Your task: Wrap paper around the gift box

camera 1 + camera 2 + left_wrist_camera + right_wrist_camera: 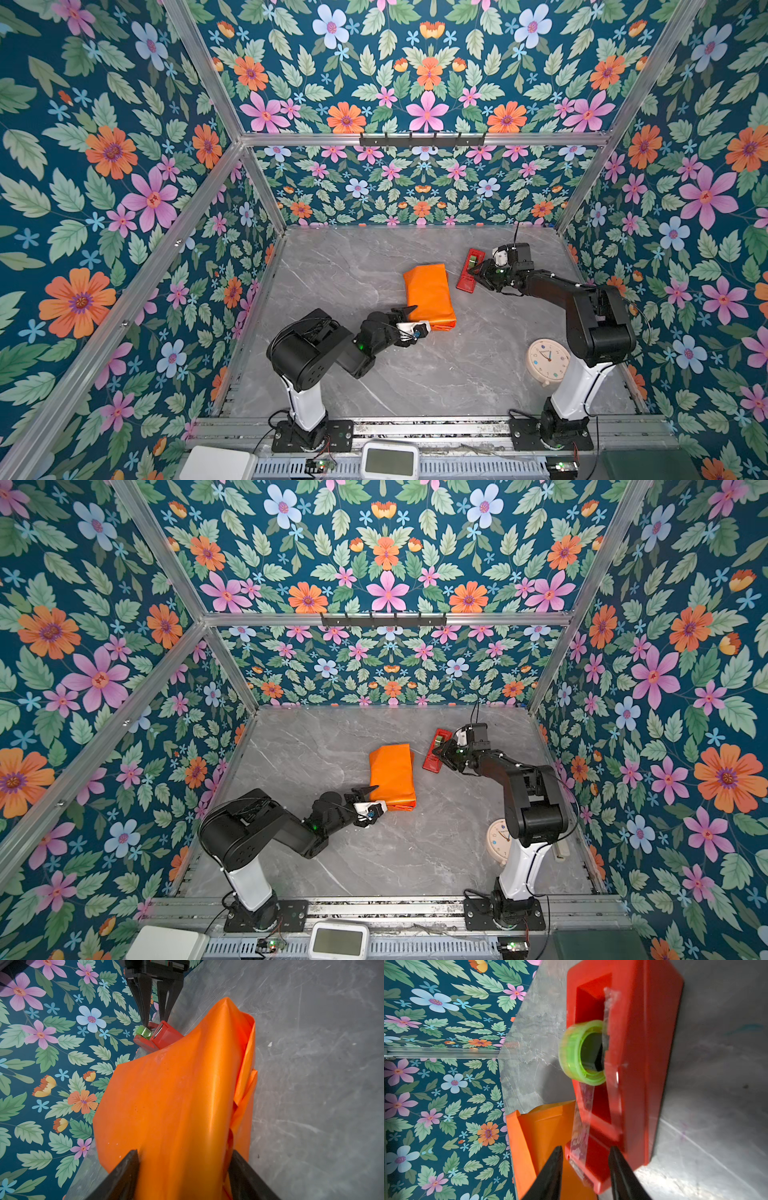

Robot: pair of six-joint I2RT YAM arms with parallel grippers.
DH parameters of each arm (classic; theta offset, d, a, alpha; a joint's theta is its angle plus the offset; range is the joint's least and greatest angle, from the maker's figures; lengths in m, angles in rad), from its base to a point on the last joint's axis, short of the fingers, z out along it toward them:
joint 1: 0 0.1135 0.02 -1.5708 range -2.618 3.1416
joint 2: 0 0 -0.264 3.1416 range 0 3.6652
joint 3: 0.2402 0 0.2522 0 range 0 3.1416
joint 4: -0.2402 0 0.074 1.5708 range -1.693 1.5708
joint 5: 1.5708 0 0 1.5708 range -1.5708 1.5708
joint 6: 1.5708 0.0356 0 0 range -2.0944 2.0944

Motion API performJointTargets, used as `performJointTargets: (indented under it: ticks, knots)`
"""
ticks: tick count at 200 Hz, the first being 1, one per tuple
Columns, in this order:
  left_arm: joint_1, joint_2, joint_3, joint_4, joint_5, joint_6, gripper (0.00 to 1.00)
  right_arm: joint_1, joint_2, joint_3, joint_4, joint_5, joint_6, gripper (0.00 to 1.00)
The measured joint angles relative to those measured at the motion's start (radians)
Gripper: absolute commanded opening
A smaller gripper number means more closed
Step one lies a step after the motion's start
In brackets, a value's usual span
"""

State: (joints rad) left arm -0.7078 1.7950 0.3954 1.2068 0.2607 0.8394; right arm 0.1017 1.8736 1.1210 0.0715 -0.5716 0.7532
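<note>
The paper (428,293), orange face out, lies folded into a parcel mid-table (332,270) (gift box hidden inside). The left gripper (419,318) clamps its near end, one finger on each side. At the red tape dispenser (465,284) just beside the parcel, the right gripper (473,273) stands parted around the cutter end, with the tape strip (582,1126) loose between its fingers.

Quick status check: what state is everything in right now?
paper: folded into a parcel, flat on the table.
gift box: hidden, not visible.
left gripper: shut on the paper's near end.
right gripper: open, straddling the tape strip.
tape dispenser: strip drawn out.
clock: lying face up.
</note>
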Motion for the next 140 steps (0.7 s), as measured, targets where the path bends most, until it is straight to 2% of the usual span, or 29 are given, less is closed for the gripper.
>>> performJointTargets:
  ticks: [89,140]
  knots:
    - [-0.001,0.000,0.000,0.000,0.000,0.000,0.69,-0.013,0.075,0.001,0.148,-0.080,0.093,0.27]
    - [-0.001,0.000,0.000,0.000,0.000,0.000,0.69,-0.017,0.113,-0.014,0.255,-0.109,0.174,0.11]
